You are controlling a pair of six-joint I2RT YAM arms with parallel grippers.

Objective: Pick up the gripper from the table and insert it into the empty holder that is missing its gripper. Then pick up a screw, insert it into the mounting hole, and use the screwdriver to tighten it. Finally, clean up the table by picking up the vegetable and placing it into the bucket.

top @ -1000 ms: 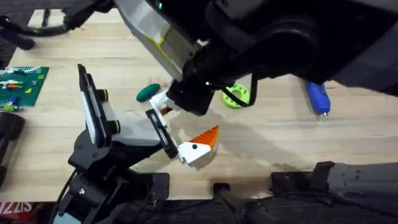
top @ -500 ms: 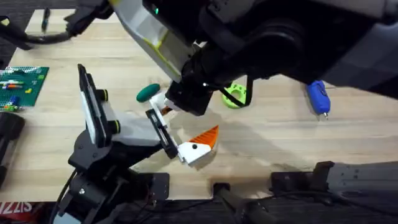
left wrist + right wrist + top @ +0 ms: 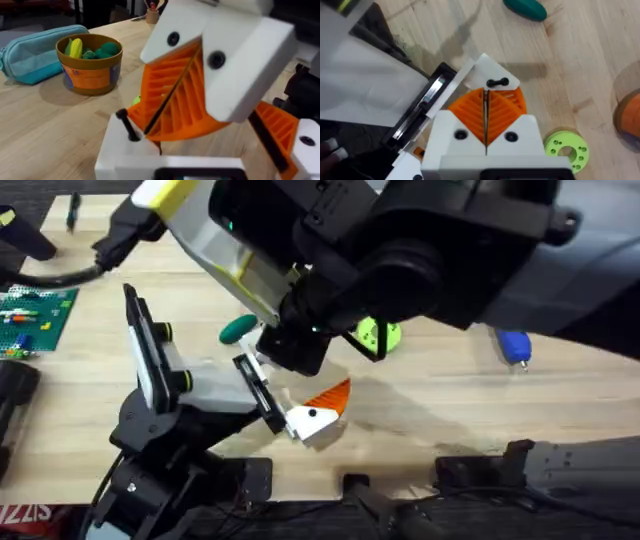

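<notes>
We are easing our right gripper [image 3: 486, 95], pads pinched shut on the screw [image 3: 497, 82], toward nine o'clock onto the holder [image 3: 205, 385]; the gripper [image 3: 320, 412] is sitting mounted at its five o'clock end.

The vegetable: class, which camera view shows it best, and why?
The right wrist view: the vegetable lies bare on the wood, unobstructed though partly cropped. Overhead, the vegetable is small and close beside the arm. The left wrist view gives no clear sight of it.
</notes>
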